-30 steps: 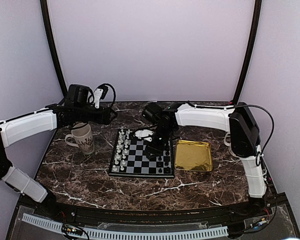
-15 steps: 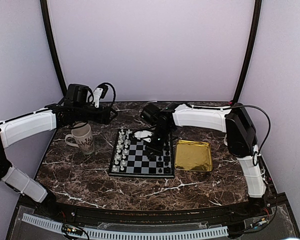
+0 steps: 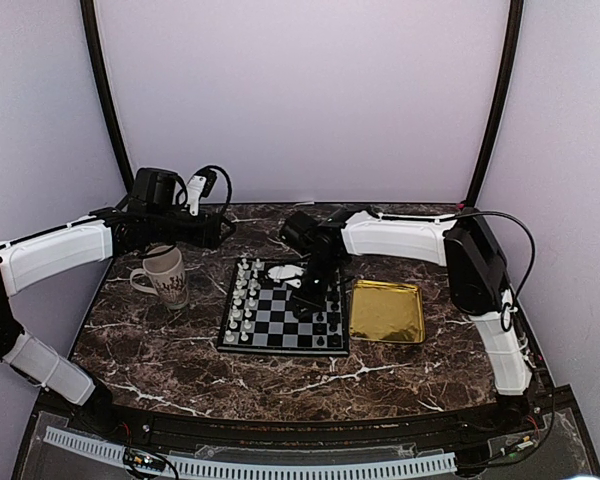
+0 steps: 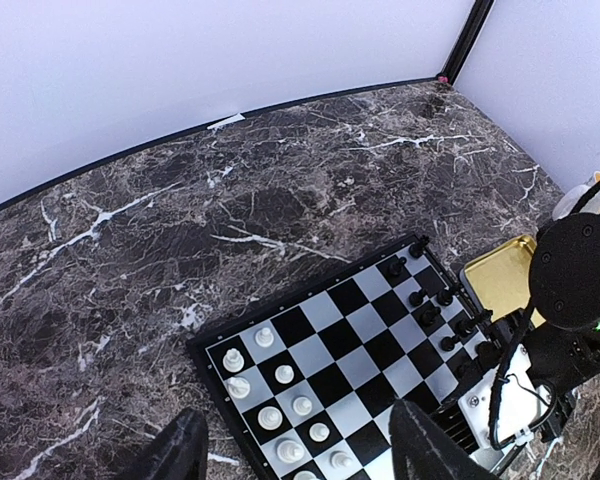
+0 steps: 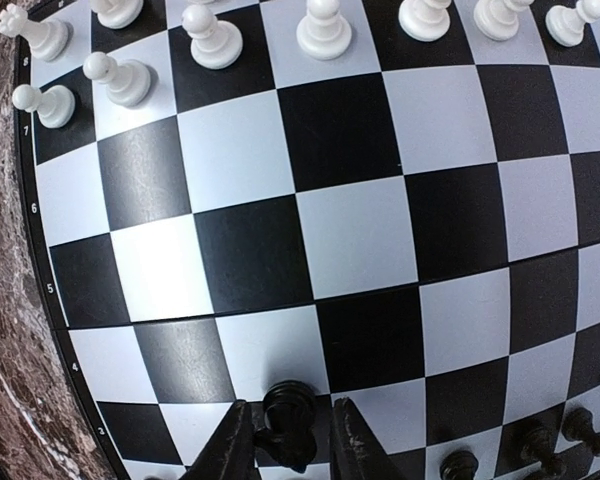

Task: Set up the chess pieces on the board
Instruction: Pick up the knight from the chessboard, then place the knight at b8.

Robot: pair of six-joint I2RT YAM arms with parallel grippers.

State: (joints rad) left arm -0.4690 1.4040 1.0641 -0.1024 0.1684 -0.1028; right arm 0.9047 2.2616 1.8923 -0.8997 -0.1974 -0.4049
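1. R gripper [image 5: 288, 405] closing on black piece [image 5: 288, 428], upright btwn fingers, base at board [image 5: 360, 240].
2. Other black pieces [image 5: 540, 445] just right of fingers; white pieces [image 5: 323, 28] far ahead.
3. L gripper [image 4: 300, 415] spread wide, empty, parked high, prob clear of R.

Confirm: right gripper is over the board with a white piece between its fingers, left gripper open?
Wrong colour: the piece between the fingers of the right gripper is black, as the right wrist view shows. The rest holds: it is over the board, and the left gripper is open.
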